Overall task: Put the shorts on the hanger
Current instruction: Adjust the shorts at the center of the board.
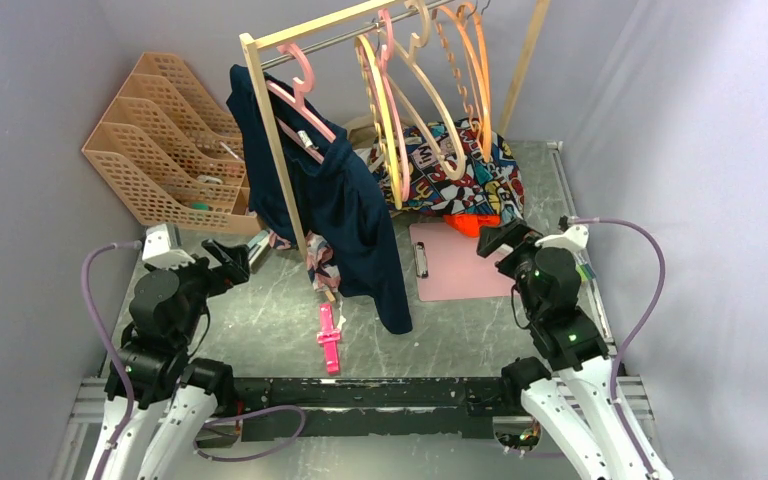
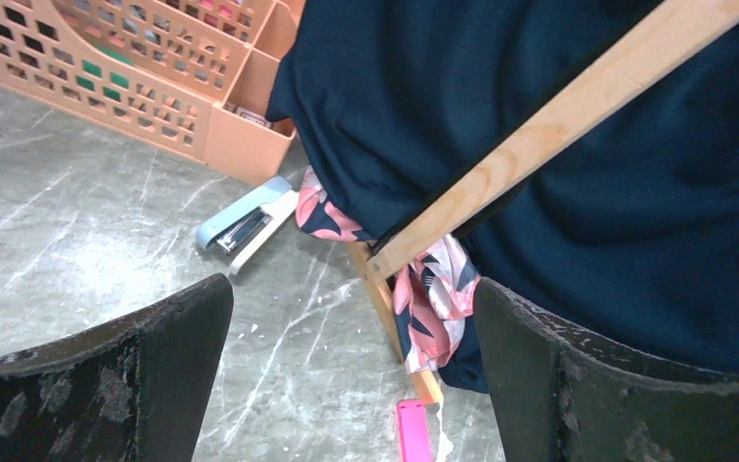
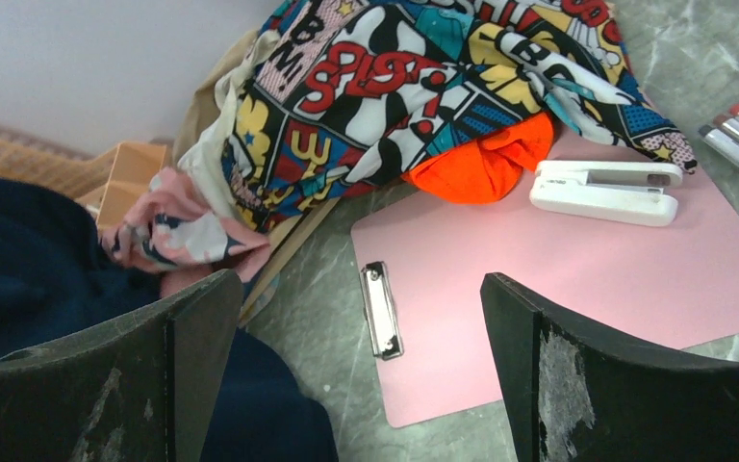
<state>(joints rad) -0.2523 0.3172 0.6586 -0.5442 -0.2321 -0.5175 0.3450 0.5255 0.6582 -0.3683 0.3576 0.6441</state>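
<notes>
— Two arms in play. What does the overhead view give?
— The left gripper (image 1: 228,255) and right gripper (image 1: 495,240) sit low on either side of a pale wooden rack (image 1: 278,150), jaws spread, nothing in them. The salmon-pink fabric shorts with navy and white blotches (image 1: 320,268) lie bunched on the grey table (image 1: 260,330) at the foot of the rack's front post, partly under a hanging plain navy garment (image 1: 360,230). The thin pale yellow plastic hanger (image 1: 380,140) hangs on the rail above, apparently bare.
— Left wrist?
— Its fingers (image 2: 154,385) stand wide apart. The shorts (image 2: 433,298) show just ahead, tucked behind the post (image 2: 558,115) and under the navy cloth.
— Right wrist?
— Released and empty too, above a flat pink clipboard (image 3: 587,260). The shorts (image 3: 178,226) peek out at far left, beside a multicoloured cartoon-print cloth (image 3: 423,77).
— Which step, then?
— I'd judge the first: fetching the shorts. The left arm looks nearest. It must reach past the post, pinch only pink fabric, not the navy hem, and draw it clear.
</notes>
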